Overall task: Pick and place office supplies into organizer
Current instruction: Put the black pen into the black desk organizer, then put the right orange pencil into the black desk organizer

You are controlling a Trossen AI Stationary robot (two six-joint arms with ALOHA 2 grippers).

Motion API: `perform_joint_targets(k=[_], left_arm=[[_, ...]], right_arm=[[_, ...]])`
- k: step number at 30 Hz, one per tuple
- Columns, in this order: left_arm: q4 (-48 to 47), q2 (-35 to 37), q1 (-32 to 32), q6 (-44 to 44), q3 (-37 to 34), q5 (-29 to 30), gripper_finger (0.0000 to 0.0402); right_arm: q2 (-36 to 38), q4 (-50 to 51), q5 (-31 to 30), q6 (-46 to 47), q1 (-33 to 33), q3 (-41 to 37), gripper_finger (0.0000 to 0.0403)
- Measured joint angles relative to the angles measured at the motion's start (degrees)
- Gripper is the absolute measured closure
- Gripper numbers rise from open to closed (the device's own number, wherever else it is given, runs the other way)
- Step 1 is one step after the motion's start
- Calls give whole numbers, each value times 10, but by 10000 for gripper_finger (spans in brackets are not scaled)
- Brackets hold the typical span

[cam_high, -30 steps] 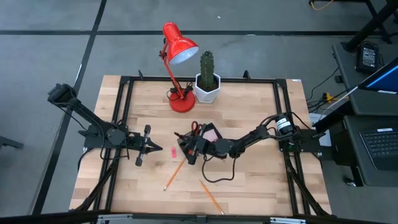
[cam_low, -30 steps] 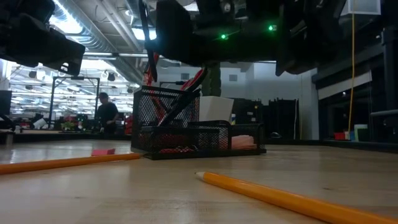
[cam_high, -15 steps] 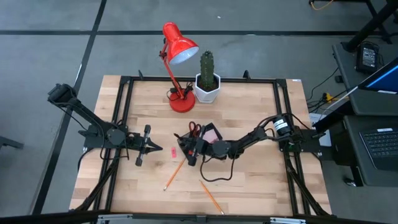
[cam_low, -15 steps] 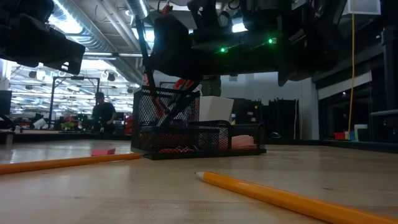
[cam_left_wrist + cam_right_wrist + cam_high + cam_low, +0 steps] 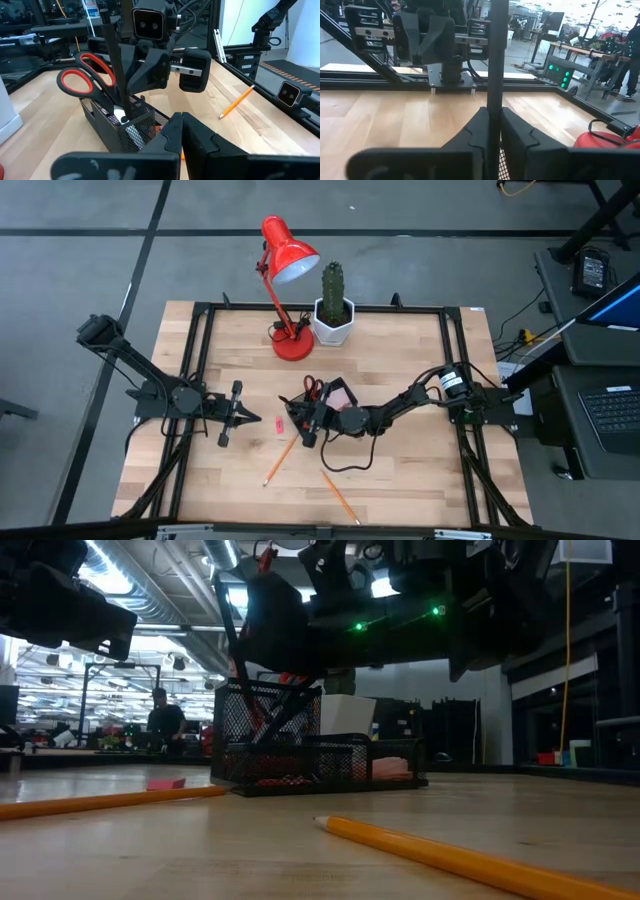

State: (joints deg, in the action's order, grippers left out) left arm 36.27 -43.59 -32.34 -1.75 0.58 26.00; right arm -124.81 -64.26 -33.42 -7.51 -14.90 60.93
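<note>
- Right gripper (image 5: 490, 131): jaws narrow, a black pen (image 5: 495, 55) standing upright between them, close against both fingers. Whether they grip it or have begun to let go, I cannot tell.
- The pen hangs point-down over the organizer (image 5: 122, 122); its lower end reaches into the tall mesh cup, likely so it drops in straight rather than tipping out.
- Red-handled scissors (image 5: 82, 77) lean in that same cup, handles up, blades down, the safe way to store them.
- Pink sticky-note pad (image 5: 339, 395) lies in the organizer's low tray on the side toward the right arm's base.
- Out on the table (image 5: 420, 470), in front of the organizer: two orange pencils, one (image 5: 281, 459) just off its corner, the other (image 5: 340, 496) farther toward the table's front edge. A small pink piece (image 5: 278, 422) sits beside the organizer on the left arm's side.
- Left gripper (image 5: 251, 417): jaws closed, empty, waiting well to the side of the organizer, tips aimed at it.
- My guess: pen nearly stowed; pencils and pink piece remain.
</note>
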Motion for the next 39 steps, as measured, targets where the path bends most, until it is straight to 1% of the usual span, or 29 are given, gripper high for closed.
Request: perform_joint_targets(k=[6, 14, 16, 19, 21, 23, 28, 31, 33, 36, 39], left_arm=[[0, 0, 0, 0, 0, 0, 399], [0, 0, 0, -5, 0, 0, 399], [0, 0, 0, -5, 0, 0, 399], [0, 0, 0, -5, 0, 0, 400], [0, 0, 0, -5, 0, 0, 400], [0, 0, 0, -5, 0, 0, 399], [0, 0, 0, -5, 0, 0, 400], [0, 0, 0, -10, 0, 0, 401], [0, 0, 0, -18, 0, 0, 399], [0, 0, 0, -21, 0, 0, 399], [0, 0, 0, -21, 0, 0, 400]], right_arm=[[0, 2, 0, 13, 0, 0, 329], [0, -2, -1, 10, 0, 0, 306], [2, -20, -1, -7, -1, 0, 303], [22, -21, -4, -44, -10, 0, 302], [41, -9, -8, -62, -21, 0, 302], [62, 10, -28, -76, -33, 0, 301], [119, 104, -99, -102, -71, 0, 301], [150, 162, -124, -98, -96, 0, 301], [171, 209, -127, -73, -111, 0, 301], [204, 291, -127, -12, -130, 0, 301], [231, 396, -127, 57, -148, 13, 301]])
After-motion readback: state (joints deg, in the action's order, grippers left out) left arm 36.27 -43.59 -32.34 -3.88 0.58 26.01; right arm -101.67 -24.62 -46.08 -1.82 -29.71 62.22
